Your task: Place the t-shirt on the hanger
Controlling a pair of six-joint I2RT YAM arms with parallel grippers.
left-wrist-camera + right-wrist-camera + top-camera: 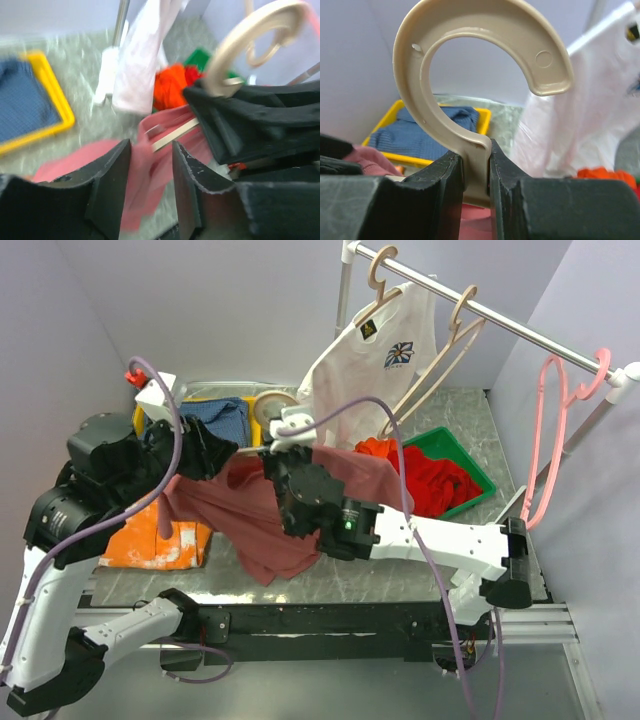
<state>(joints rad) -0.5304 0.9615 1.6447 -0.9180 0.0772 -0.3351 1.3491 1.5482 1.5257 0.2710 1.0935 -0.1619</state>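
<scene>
The dusty-rose t-shirt (pixel 265 525) hangs bunched between my two grippers above the table, its lower part drooping. The beige plastic hanger (pixel 272 405) sits inside it with the hook sticking up. My right gripper (pixel 285 445) is shut on the hanger's neck just below the hook (pixel 410 75), with pink fabric under the jaws (pixel 476 150). My left gripper (pixel 222 455) is close on the left. In the left wrist view its jaws (pixel 150 145) stand apart with blurred t-shirt fabric (pixel 145 175) between them. The hanger's hook (pixel 227 55) and bar (pixel 175 135) show just beyond.
A yellow tray (pixel 137 420) with a blue garment (pixel 225 415) stands back left. An orange garment (pixel 160 540) lies front left. A green bin (pixel 455 450) holds red garments. On the rail (pixel 480 310) hang a white logo t-shirt (pixel 375 360), an empty beige hanger (pixel 450 340) and a pink plastic hanger (pixel 550 430).
</scene>
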